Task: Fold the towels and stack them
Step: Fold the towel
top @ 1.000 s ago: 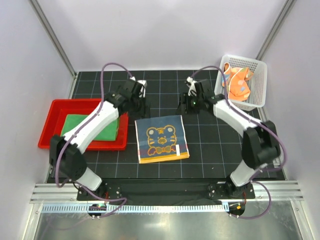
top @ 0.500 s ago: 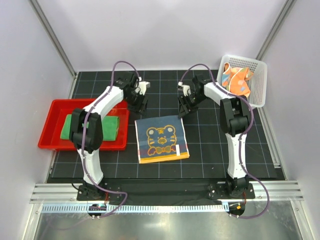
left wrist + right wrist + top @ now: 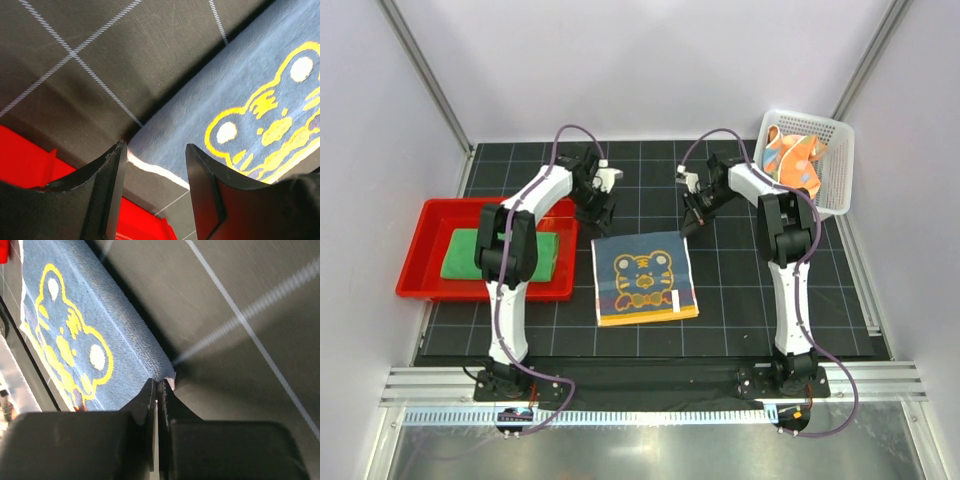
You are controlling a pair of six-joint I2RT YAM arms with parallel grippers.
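Observation:
The dark blue tiger towel (image 3: 645,278) lies flat at the table's middle, yellow-orange edge toward me. My left gripper (image 3: 599,214) hovers open over its far left corner; in the left wrist view the gripper (image 3: 156,150) straddles that corner of the towel (image 3: 240,95). My right gripper (image 3: 691,222) is at the far right corner. In the right wrist view that gripper (image 3: 159,383) is shut, pinching the corner of the towel (image 3: 75,315). The green towel (image 3: 460,256) lies folded in the red tray (image 3: 412,272). The orange towel (image 3: 792,160) sits crumpled in the white basket (image 3: 832,128).
The red tray stands left of the blue towel, and its edge (image 3: 25,160) shows close below my left fingers. The white basket is at the far right corner. Grey walls enclose the black gridded mat (image 3: 760,290).
My right gripper has shut on the towel's far right corner. Both arms have swung inward and lowered their grippers to the towel's far corners.

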